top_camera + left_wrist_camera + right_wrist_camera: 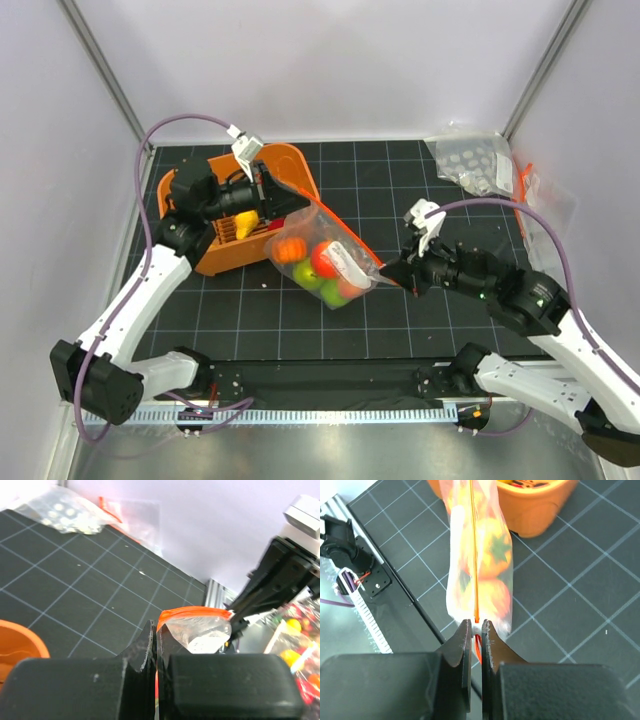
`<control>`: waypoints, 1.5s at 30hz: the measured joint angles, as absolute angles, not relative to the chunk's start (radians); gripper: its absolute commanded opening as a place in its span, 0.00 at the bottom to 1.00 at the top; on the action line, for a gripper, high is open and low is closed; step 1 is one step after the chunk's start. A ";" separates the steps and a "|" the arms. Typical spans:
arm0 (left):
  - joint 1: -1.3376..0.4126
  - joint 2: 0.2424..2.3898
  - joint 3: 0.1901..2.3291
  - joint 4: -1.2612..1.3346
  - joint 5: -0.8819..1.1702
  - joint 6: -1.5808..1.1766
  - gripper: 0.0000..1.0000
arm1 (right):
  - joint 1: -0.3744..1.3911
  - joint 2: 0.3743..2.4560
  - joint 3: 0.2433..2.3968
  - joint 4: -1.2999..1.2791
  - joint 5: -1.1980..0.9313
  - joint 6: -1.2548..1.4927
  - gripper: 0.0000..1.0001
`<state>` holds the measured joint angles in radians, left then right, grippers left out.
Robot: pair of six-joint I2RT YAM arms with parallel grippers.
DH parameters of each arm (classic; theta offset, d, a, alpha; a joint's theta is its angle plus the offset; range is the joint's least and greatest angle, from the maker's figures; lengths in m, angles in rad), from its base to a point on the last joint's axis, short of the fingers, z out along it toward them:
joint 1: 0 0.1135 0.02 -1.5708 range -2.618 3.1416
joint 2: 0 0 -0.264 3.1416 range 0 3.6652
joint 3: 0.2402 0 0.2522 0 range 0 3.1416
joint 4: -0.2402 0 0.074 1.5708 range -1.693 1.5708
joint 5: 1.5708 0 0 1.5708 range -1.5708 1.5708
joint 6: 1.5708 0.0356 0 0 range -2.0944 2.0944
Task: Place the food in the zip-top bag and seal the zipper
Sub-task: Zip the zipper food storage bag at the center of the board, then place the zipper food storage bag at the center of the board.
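1. My left gripper (pixel 268 196): fingers pinched almost together on one end of the zipper (pixel 345 232), just beside the orange basket (pixel 293 165).
2. My right gripper (pixel 476 630): fingers a narrow slit apart, clamping the zipper's other end.
3. Zip-top bag (pixel 300 215): strung between both grippers, zipper edge uppermost.
4. Food (pixel 323 262): orange, red and green pieces, all inside the bag.

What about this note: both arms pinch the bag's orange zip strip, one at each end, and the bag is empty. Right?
Not quite. The bag is not empty: the top view shows toy fruits and vegetables inside it. The rest holds: the left jaws and the right jaws each pinch one end of the zip strip.
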<state>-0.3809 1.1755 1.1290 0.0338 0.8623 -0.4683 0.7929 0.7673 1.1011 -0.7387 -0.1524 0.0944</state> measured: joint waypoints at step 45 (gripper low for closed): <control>-0.307 0.942 1.010 -0.470 0.090 -0.535 1.00 | 0.722 1.484 1.540 -0.645 0.212 0.297 1.00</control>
